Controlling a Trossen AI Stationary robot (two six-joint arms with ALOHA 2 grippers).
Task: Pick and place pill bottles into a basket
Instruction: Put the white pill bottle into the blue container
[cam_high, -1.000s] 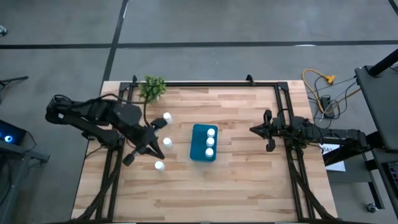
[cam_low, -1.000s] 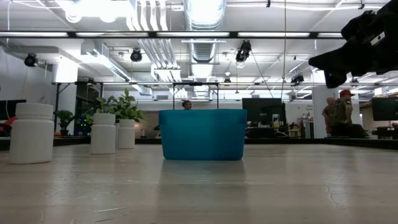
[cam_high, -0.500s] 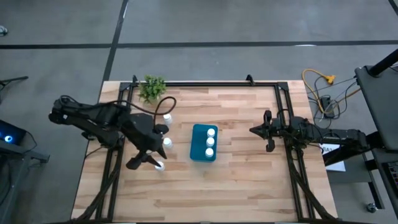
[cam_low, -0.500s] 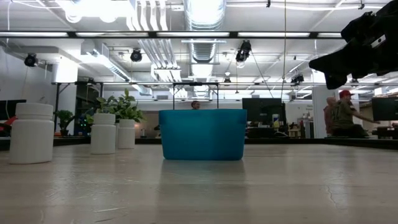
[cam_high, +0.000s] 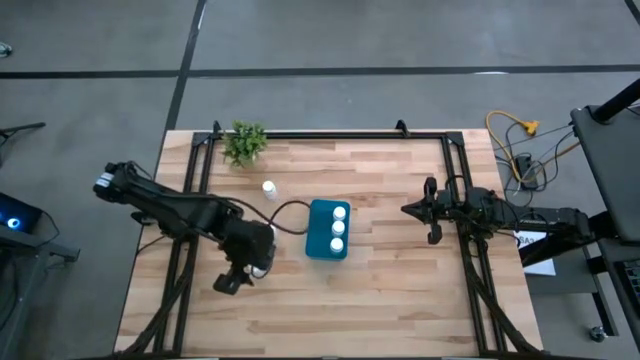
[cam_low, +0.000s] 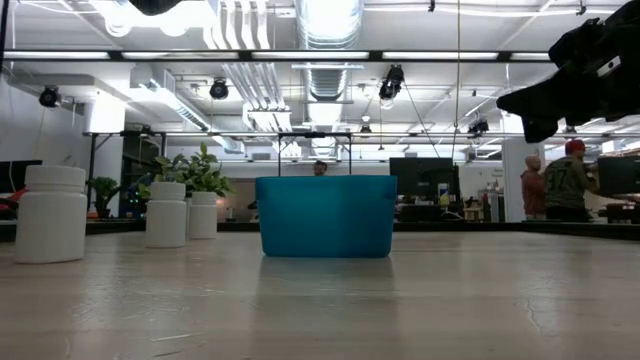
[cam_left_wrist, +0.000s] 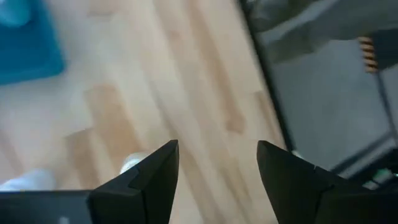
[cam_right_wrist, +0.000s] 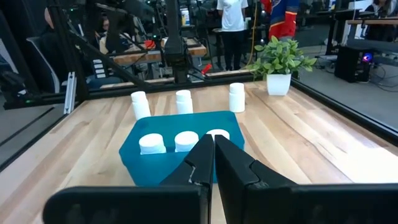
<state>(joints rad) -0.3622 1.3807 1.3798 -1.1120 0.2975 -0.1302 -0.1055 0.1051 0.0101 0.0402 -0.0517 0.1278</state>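
Left gripper (cam_high: 243, 272) is hovering over the lower-left of the table in the high view, fingers spread with nothing between them; in the left wrist view the two dark fingers (cam_left_wrist: 144, 180) are standing apart over bare wood, a white bottle cap (cam_left_wrist: 132, 163) peeking just beside one. Judgement: it is positioning to take a loose bottle, jaws opened wide enough to straddle the cap. In the high view its wrist is covering that spot, so only one loose pill bottle (cam_high: 269, 188) is showing clearly, upper-left of centre near the small green plant (cam_high: 245, 142); the low view is showing three standing bottles (cam_low: 51, 214) at frame left. The teal basket (cam_high: 318, 245) is sitting at table centre, just right of the left gripper, already holding three bottles (cam_high: 338, 228) in a row, so roughly half the job looks done. Right gripper (cam_high: 408, 209) is waiting at centre-right, fingers pressed together, pointing at the basket and empty.
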